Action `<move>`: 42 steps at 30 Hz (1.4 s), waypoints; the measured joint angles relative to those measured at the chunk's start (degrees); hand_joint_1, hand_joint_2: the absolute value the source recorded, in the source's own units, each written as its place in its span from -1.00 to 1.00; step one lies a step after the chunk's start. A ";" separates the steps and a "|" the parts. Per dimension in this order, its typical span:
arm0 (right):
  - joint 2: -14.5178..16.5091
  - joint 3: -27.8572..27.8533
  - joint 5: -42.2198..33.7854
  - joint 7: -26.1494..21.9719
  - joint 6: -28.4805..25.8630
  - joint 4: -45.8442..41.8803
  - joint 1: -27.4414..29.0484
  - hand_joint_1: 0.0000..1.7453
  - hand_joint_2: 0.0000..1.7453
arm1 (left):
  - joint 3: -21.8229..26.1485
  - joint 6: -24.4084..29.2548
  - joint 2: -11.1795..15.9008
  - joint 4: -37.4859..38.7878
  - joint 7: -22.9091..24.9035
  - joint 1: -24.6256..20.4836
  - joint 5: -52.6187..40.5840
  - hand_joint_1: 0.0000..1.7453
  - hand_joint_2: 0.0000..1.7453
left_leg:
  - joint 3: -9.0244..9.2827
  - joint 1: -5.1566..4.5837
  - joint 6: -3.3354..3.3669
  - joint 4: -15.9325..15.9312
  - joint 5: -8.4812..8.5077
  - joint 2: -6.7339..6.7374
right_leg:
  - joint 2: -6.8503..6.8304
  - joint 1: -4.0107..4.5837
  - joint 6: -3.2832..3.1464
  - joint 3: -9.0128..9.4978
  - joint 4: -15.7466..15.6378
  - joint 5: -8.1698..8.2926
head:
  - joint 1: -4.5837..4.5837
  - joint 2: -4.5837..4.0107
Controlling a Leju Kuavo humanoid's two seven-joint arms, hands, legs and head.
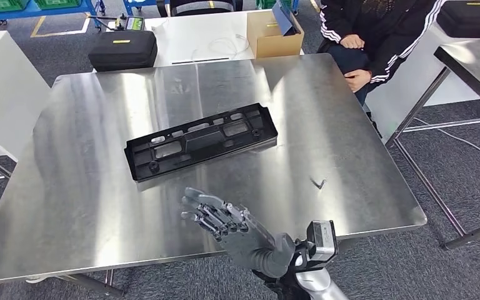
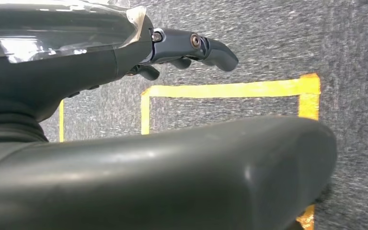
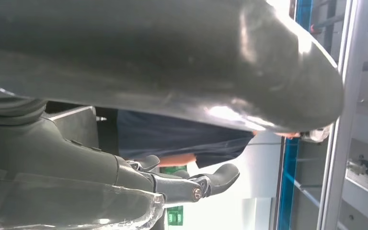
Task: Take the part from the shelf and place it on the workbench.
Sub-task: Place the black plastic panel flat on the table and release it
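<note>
Part (image 1: 201, 141), long and black, lies flat mid-workbench (image 1: 69, 187), its long axis rising from near left to far right. Just short of it, the right hand (image 1: 225, 220) hovers, fingers spread, empty. Left wrist view: left hand (image 2: 191, 48) over grey carpet (image 2: 354, 48), fingers loosely apart, holding nothing.

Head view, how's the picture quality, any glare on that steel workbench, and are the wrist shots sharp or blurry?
Head view: sharp; broad glare streaks on the workbench, yet the black part and right hand read clearly. Left wrist view: carpet and yellow tape slightly soft, left hand near and dark. Right wrist view: background overexposed, highlights on the thumb.
</note>
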 joint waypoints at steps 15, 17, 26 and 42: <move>0.27 1.33 -0.03 0.69 -1.00 1.02 1.45 -1.00 -1.00 | 0.41 0.65 -0.81 0.00 0.73 -0.13 -0.26 -1.00 -1.00 | 4.87 0.56 0.25 -0.15 -4.75 -0.19 | -0.54 0.25 0.80 -4.97 0.42 4.95 | -0.16 0.00; 0.11 1.43 0.06 0.66 -1.16 1.14 1.51 -1.00 -1.00 | 0.43 0.64 -0.87 0.00 0.72 -0.11 -0.29 -1.00 -1.00 | 3.85 0.55 1.36 -0.42 -3.46 0.11 | -0.48 0.21 0.71 -6.23 2.40 2.74 | -0.03 0.00; -1.26 1.97 3.28 -3.39 -3.06 2.72 4.10 -1.00 -1.00 | 0.38 1.38 -1.22 0.00 2.91 0.01 -1.80 -1.00 -1.00 | -1.98 -0.24 1.87 -0.15 1.73 0.52 | -0.49 0.98 0.66 2.20 3.88 -3.14 | 0.30 0.00; -1.07 2.25 5.76 -4.68 -3.39 7.03 6.46 -1.00 -1.00 | 0.24 2.70 -1.51 0.04 5.08 -0.40 -2.63 -1.00 -1.00 | 3.86 2.31 -3.32 3.16 -4.46 0.02 | -1.18 -0.27 -0.34 -2.75 0.69 2.20 | -0.45 0.00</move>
